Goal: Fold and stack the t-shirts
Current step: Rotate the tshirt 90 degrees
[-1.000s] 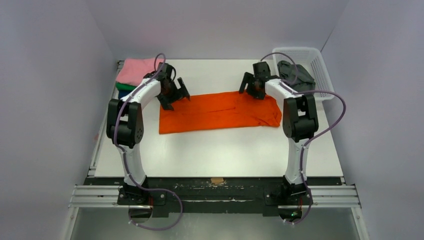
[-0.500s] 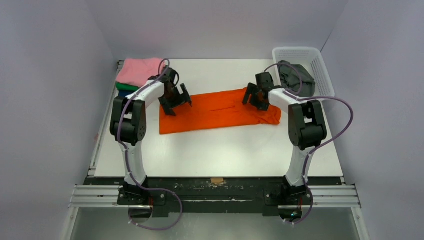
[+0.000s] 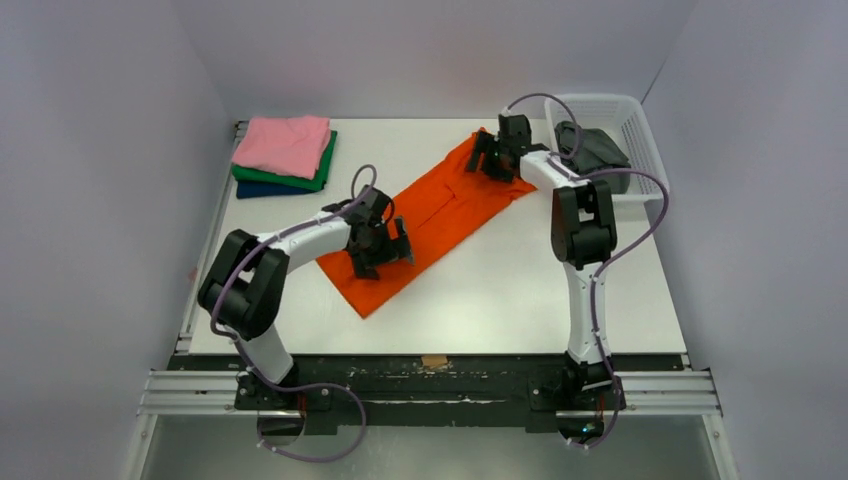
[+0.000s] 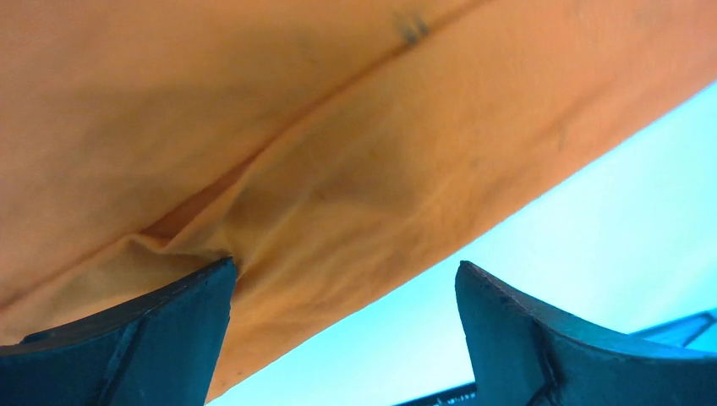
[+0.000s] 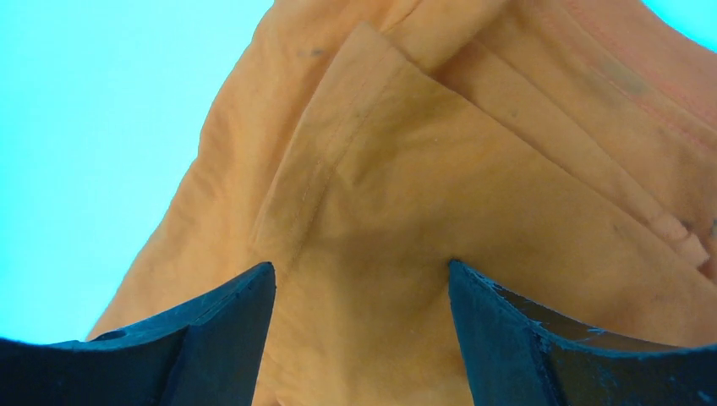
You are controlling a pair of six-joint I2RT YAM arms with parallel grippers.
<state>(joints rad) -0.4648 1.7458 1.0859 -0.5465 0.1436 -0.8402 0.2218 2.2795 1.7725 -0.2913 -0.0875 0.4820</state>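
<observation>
Seen from above, the orange t-shirt [image 3: 440, 215] is a long folded strip lying slantwise on the desk [image 3: 520, 280], its long axis running from near left-centre to the far right corner. The pink t-shirt [image 3: 283, 143], green t-shirt [image 3: 300, 183] and navy t-shirt [image 3: 262, 190] are stacked at the far left corner. A white basket [image 3: 600, 100] holding a dark grey t-shirt [image 3: 592, 150] crowds the strip's far end. The left gripper [image 3: 380, 250] is at the near end, the right gripper [image 3: 490, 155] at the far end. The left wrist view shows the left gripper [image 4: 345, 269] spread wide, one finger on the cloth and the other over bare desk. The right wrist view shows the right gripper [image 5: 359, 266] also parted, above layered folds.
</observation>
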